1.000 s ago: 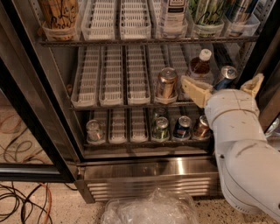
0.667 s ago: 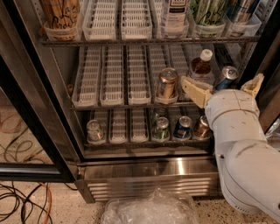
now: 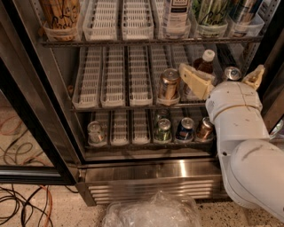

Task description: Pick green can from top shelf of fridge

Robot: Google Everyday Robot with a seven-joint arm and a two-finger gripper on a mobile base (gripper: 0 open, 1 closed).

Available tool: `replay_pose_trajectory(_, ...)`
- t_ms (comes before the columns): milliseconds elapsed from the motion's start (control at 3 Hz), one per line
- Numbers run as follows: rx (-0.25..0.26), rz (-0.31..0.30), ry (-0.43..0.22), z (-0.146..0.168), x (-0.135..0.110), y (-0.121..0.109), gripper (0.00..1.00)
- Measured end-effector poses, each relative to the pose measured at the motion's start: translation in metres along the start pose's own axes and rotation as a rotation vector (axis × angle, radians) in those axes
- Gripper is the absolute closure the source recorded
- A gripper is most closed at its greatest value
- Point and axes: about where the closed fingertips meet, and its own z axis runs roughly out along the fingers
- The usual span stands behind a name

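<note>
Camera view: gripper (image 3: 222, 73), jaws spread wide, hovers at middle rack (image 3: 133, 105) level; green can (image 3: 212, 12) stands upright near top shelf (image 3: 146, 41) rt end, almost straight above.

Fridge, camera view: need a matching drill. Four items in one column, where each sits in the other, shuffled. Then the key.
Items
1. green can
2. copper-gold can
3. blue can
4. gripper

Places
A. on the bottom rack
B. on the top shelf, right part
C. open, in front of the right end of the middle rack
D. upright on the middle rack

Pairs: 1-B, 2-D, 3-A, 4-C
</note>
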Motion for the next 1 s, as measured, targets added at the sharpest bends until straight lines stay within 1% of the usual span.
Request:
replay_pose_trajectory(333, 0.000, -0.042, -0.073, 0.0015, -0.0168, 0.0044, 0.00)
replay_pose_trajectory(667, -0.001, -0.040, -0.074, 0.0017, -0.0167, 0.0051, 0.00)
replay_pose_trajectory(1000, -0.012, -0.022, -0.115, 0.0093, -0.0249, 0.0128, 0.00)
